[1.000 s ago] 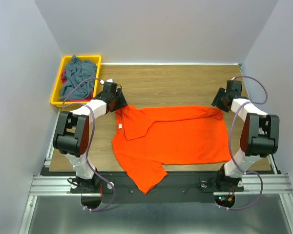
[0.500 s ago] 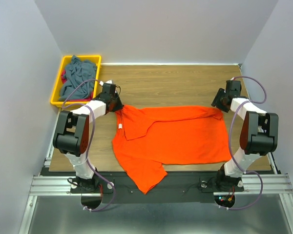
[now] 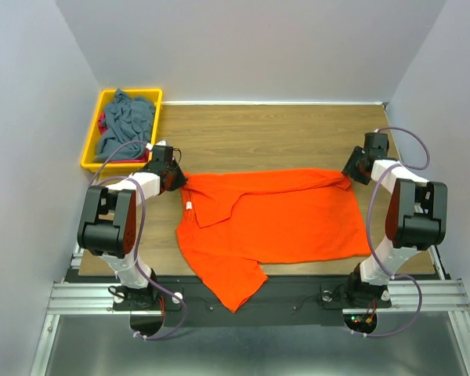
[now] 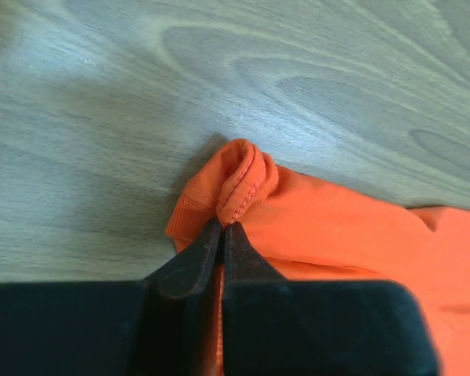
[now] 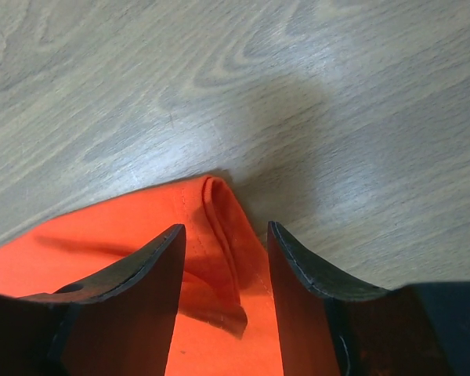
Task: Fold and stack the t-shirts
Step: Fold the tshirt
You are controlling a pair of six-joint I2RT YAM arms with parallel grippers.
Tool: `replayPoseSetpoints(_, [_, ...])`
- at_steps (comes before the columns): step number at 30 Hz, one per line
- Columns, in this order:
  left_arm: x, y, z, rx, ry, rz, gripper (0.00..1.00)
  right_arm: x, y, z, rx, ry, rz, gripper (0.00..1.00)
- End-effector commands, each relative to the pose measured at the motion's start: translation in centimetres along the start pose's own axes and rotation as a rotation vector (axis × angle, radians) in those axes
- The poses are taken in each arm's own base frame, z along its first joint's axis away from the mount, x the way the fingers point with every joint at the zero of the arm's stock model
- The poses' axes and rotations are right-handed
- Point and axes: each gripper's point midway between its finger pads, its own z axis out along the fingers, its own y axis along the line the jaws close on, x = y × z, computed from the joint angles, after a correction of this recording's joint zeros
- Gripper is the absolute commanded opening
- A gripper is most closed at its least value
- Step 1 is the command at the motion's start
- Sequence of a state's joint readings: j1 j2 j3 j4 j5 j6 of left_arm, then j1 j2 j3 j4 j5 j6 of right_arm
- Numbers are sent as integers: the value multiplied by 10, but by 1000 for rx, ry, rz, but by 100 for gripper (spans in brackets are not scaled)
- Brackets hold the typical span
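Note:
A bright orange t-shirt (image 3: 274, 219) lies spread on the wooden table, its lower left part hanging over the near edge. My left gripper (image 3: 175, 178) is shut on the shirt's far left corner; in the left wrist view the gripper (image 4: 222, 227) pinches a bunched hem of the orange t-shirt (image 4: 313, 223). My right gripper (image 3: 352, 174) is open at the shirt's far right corner, and in the right wrist view the gripper (image 5: 225, 231) straddles the folded corner of the orange t-shirt (image 5: 219, 258) without closing on it. More t-shirts (image 3: 125, 125), grey-blue with a bit of red, sit in the bin.
A yellow bin (image 3: 92, 153) stands at the table's far left corner, just behind my left arm. Bare wood (image 3: 274, 137) stretches behind the shirt to the back wall. Side walls close in on both sides.
My left gripper closed on the shirt's far left corner and moved left, pulling that corner outward. The right gripper shifted slightly at the far right corner and stays open.

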State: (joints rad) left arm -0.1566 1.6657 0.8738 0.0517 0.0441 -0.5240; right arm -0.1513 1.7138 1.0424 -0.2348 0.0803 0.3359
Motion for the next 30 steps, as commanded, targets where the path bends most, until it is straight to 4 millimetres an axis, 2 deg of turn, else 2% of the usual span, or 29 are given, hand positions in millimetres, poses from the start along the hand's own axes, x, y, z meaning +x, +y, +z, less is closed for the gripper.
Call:
replayPoseSetpoints(1, [-25,-15,-15,53,-82,14,18,-25,5,-14,-27,-74,-6,51])
replayPoseSetpoints(2, [-28,-17,-18,61,-91,16,25,-28,7,-16,-39,-81,-10,51])
replayPoseSetpoints(3, [-31,-19,-21,67,-98,19,38,-31,10,-19,-51,-88,-11,51])
replayPoseSetpoints(5, [-44,-28,-35,90,-136,38,54,-36,15,-25,-75,-99,-8,51])
replayPoseSetpoints(8, [-56,-45,-56,121,-181,120,66,-32,17,-30,-92,-87,13,51])
replayPoseSetpoints(9, [-57,-51,-62,131,-190,144,68,-28,17,-31,-93,-80,21,51])
replayPoseSetpoints(10, [-52,-64,-68,157,-191,181,71,-22,14,-31,-84,-69,26,51])
replayPoseSetpoints(11, [-55,-74,-78,180,-214,230,78,-21,13,-35,-80,-71,47,51])
replayPoseSetpoints(13, [-46,-87,-87,201,-215,306,81,-19,9,-39,-68,-74,59,52])
replayPoseSetpoints(15, [-16,-124,-103,293,-212,512,82,-17,8,-47,-59,-72,110,57])
replayPoseSetpoints(16, [-16,-124,-102,292,-211,513,82,-17,7,-50,-55,-70,110,63])
replayPoseSetpoints(17, [2,-139,-106,330,-199,615,82,-17,8,-52,-52,-71,154,69])
replayPoseSetpoints(18, [11,-145,-106,346,-190,659,82,-20,9,-57,-50,-80,183,81])
replayPoseSetpoints(19, [20,-149,-104,354,-176,708,82,-19,9,-59,-49,-78,209,82])
replayPoseSetpoints(20, [39,-158,-102,378,-150,772,82,-17,11,-61,-48,-68,263,87])
replayPoseSetpoints(24, [75,-167,-92,394,-74,951,82,-11,12,-64,-38,-39,375,89])
replayPoseSetpoints(25, [81,-167,-87,391,-55,967,82,-7,13,-63,-32,-22,417,87])
replayPoseSetpoints(28, [83,-156,-78,329,-46,974,79,0,16,-61,-36,12,473,84])
replayPoseSetpoints(30, [83,-148,-74,289,-38,966,78,5,20,-59,-39,39,543,77])
